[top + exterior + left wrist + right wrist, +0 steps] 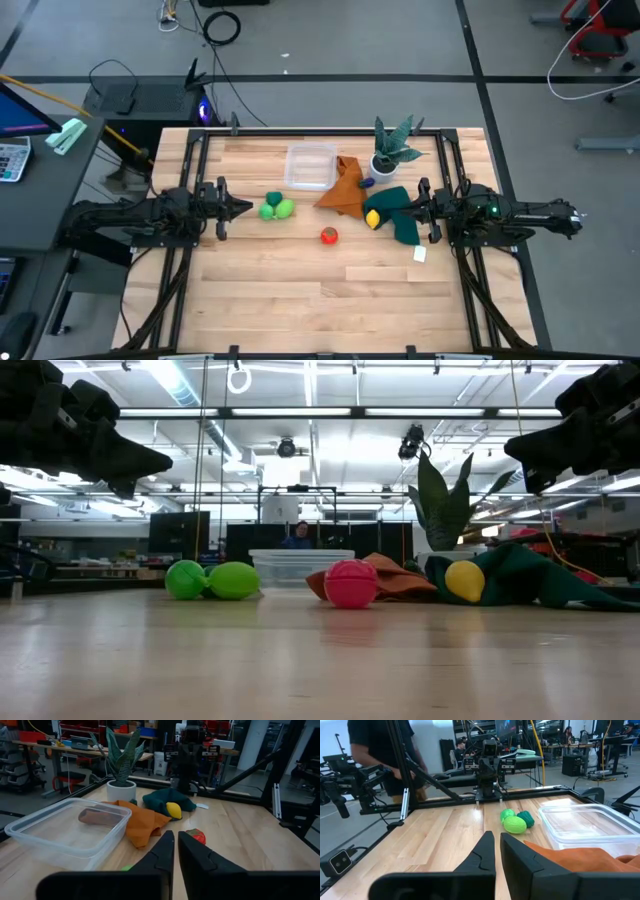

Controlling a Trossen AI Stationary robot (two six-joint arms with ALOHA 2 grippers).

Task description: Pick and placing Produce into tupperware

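The clear tupperware (311, 166) stands at the far middle of the table, also in the left wrist view (65, 827). Two green produce pieces (277, 208) lie side by side on the wood, just right of my left gripper (243, 208), which is shut and hovers above the table. The red piece (329, 236) sits alone nearer the front. The yellow piece (373, 219) rests against the dark green cloth, close to my shut right gripper (402, 211), which also hovers. The dark purple piece (368, 183) lies by the plant pot.
An orange cloth (343, 188) lies crumpled against the tupperware's right side, and a dark green cloth (402, 220) lies under my right gripper. A potted plant (392, 148) stands at the far right. A white tag (420, 254) lies nearby. A person (375, 750) stands beyond the table.
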